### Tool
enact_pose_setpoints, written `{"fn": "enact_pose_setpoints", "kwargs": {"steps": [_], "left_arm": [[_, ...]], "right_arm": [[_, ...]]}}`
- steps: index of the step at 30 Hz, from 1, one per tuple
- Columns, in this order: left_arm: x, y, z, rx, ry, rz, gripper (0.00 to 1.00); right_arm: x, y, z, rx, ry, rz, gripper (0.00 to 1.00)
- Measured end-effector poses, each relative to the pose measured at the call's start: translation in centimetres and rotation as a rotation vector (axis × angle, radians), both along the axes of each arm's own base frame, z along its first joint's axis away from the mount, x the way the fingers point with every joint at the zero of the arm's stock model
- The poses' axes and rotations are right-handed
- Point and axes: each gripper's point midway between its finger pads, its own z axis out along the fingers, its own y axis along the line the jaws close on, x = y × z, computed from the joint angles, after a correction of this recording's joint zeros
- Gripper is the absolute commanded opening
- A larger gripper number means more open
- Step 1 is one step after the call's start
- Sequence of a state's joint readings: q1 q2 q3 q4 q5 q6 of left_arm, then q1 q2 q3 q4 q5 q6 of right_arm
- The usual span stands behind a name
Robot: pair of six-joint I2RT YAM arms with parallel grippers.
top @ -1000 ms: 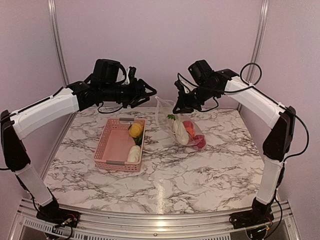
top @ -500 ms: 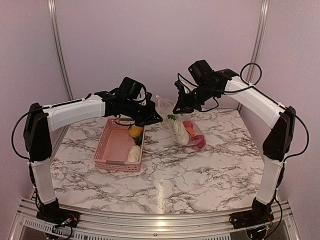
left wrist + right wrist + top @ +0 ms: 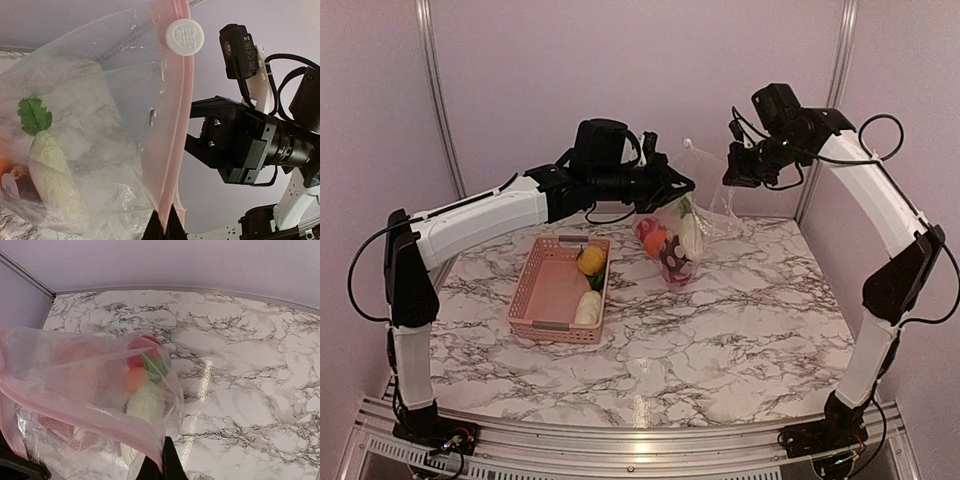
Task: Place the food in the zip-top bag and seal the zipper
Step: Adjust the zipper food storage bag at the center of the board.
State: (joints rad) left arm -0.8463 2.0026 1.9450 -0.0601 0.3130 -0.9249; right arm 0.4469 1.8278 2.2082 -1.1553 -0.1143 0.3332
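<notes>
The zip-top bag [image 3: 678, 232] hangs in the air between my two grippers, above the back of the table. It holds food: a red and orange piece [image 3: 652, 237], a white piece [image 3: 690, 235] and a dark piece. My left gripper [image 3: 686, 184] is shut on the pink zipper [image 3: 172, 140] at the bag's rim, seen at the fingertips in the left wrist view [image 3: 164, 227]. A white slider [image 3: 185, 36] sits on the strip. My right gripper [image 3: 731, 174] is shut on the bag's other rim edge [image 3: 159, 462]. A white, green-leafed piece [image 3: 50, 170] shows through the plastic.
The pink lattice basket [image 3: 525, 285] stands at the left of the marble table, holding a yellow-orange piece [image 3: 591, 259] and a white piece [image 3: 588, 307]. Pale walls and metal posts close the back and sides.
My left gripper moved right from above the basket and took hold of the bag's rim. My right gripper rose and moved right. The bag left the table and now hangs between them.
</notes>
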Motion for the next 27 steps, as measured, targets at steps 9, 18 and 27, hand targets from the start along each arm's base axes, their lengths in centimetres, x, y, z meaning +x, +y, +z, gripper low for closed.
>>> {"fn": "enact_pose_setpoints", "kwargs": {"steps": [9,18,27], "left_arm": [[0.9,-1.5,-4.5,0.031,0.114,-0.008,0.0],[0.9,-2.0,-2.0,-0.032,0.064,-0.033,0.0],[0.9,-2.0,-2.4,-0.015,0.049,-0.043,0.34]], "right_arm": [[-0.5,-0.4,-4.6,-0.069,0.113,0.003,0.0],[0.0,-0.7,-0.1,-0.045,-0.006,-0.009,0.0],[-1.3,-0.5,-2.8,-0.032,0.037,0.021,0.0]]}}
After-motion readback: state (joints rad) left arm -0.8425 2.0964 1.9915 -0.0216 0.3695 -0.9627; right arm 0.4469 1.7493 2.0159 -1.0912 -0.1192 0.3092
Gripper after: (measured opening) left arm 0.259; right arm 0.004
